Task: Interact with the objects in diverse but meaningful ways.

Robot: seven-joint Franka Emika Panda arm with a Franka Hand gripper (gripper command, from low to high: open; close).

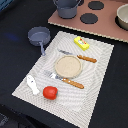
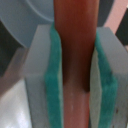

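Sausage clamped between the gripper pads

Sausage point(image 2: 74, 60) fills the middle of the wrist view: a reddish-brown cylinder running lengthwise between the two green foam pads point(image 2: 54, 75), with grey finger blocks behind them. The gripper point(image 2: 75, 87) is clenched on it; both pads look pressed against its sides, with no gap showing on either side. The arm itself is out of the exterior view, so where the sausage hangs over the scene cannot be told. A pale grey curved surface shows behind the fingers in the wrist view, too blurred to name.

The step in hand appears to be a carry: the sausage is grasped and waits for a place to go. The next move calls for choosing a sensible target and lowering gently before letting go, since a round piece may roll once released.

Candidates lie on the striped placemat point(image 1: 100, 75). The tan plate point(image 1: 67, 65) sits at its centre between an orange-handled knife point(image 1: 80, 57) and an orange-handled fork point(image 1: 65, 80). The red tomato point(image 1: 49, 92) and the white fish-like piece point(image 1: 32, 84) rest near the mat's edge closest to the camera, the yellow packet point(image 1: 82, 43) near the far edge. The grey frying pan point(image 1: 39, 36) stands just off the mat on the exterior view's left, and the grey pot point(image 1: 67, 7) sits on the toy stove point(image 1: 107, 27) beyond.
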